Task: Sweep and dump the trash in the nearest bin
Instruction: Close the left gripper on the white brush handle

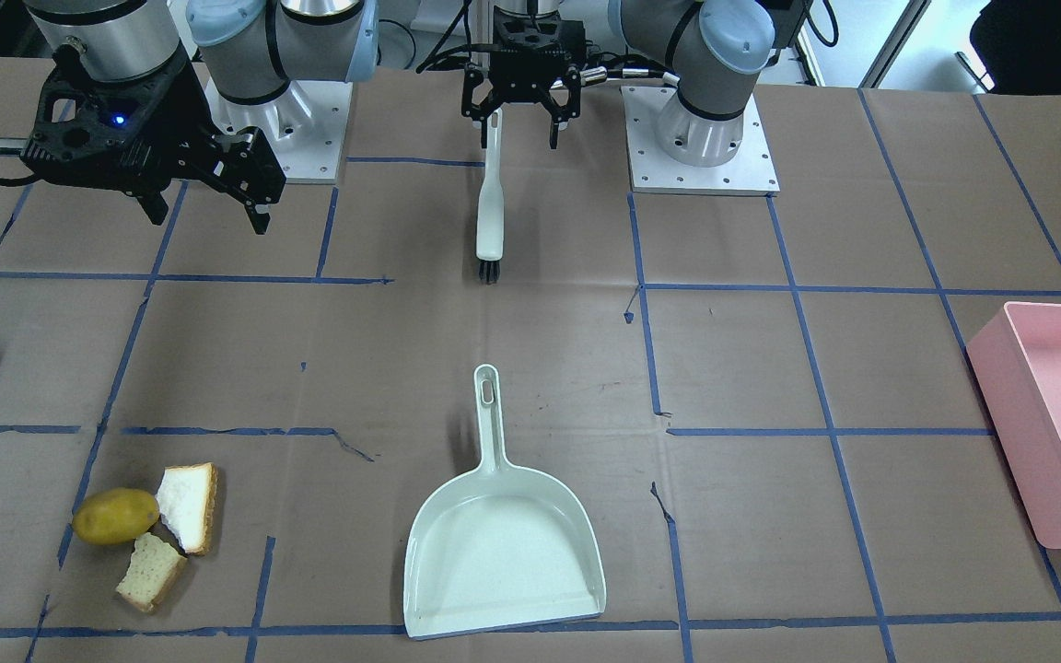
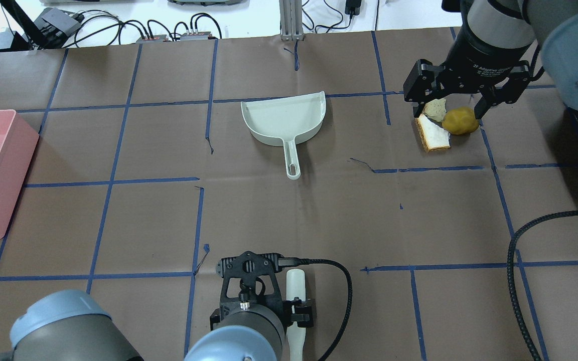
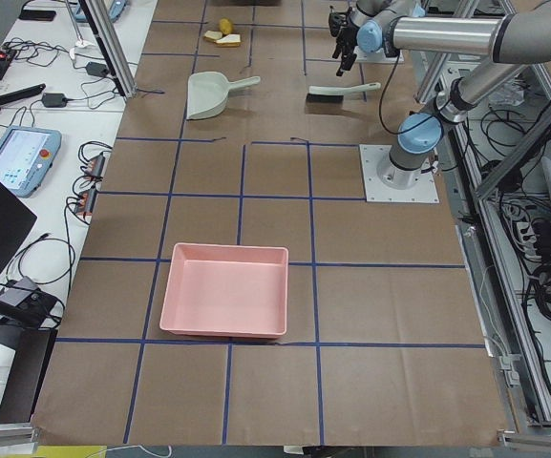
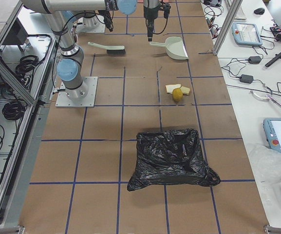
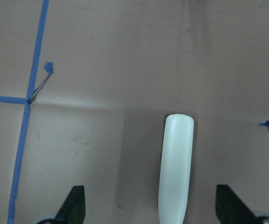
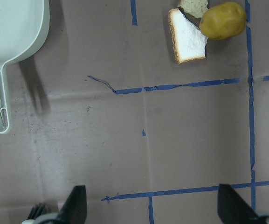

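The trash lies together: a yellow-brown potato [image 1: 114,516] and two pieces of white bread [image 1: 188,506] [image 1: 151,571]; they also show in the overhead view, the potato [image 2: 459,121] and the bread [image 2: 434,133]. A white brush [image 1: 491,203] with black bristles lies near the robot's base. My left gripper [image 1: 519,138] is open right over the brush's handle [image 5: 176,172], which lies well below the jaws. A pale green dustpan [image 1: 503,543] lies mid-table. My right gripper [image 1: 210,219] is open and empty, raised above the table on the trash side.
A pink bin [image 1: 1046,414] stands at the table's end on my left side. A black trash bag [image 4: 172,158] lies open at the end on my right side, beyond the trash. Blue tape lines cross the brown table cover.
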Robot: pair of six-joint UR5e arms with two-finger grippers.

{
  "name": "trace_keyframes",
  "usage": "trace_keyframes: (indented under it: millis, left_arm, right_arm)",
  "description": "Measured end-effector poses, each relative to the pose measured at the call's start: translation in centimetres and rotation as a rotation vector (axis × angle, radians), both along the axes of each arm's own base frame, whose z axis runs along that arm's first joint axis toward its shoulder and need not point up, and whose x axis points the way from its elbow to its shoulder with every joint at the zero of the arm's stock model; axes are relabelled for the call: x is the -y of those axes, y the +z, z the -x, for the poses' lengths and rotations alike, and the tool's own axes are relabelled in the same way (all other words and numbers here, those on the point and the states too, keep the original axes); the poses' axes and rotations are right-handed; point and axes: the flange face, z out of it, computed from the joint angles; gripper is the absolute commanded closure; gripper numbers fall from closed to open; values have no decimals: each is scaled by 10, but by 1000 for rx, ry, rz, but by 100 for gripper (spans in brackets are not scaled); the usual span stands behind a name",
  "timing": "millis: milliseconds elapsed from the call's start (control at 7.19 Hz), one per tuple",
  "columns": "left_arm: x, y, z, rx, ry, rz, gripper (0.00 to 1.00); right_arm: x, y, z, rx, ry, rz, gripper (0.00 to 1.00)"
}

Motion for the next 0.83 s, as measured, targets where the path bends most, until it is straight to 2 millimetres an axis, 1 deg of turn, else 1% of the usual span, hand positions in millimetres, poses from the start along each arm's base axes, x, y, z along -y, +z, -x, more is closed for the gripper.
trace_keyframes:
  millis: [278,417,556,835]
  left_arm:
    - [-29,-40,23,36,22,51,2]
    - [-42,-53,29,53,32,63,4]
    - [-53,-60,32,59,38,67,8]
    - [-82,-75,32,49,33,68,9]
  right_arm:
    - [0,0,0,0,0,0,0]
    - [0,0,0,0,0,-1,0]
    - [0,0,0,0,-1,-1,0]
    - [0,0,0,0,-2,-1,0]
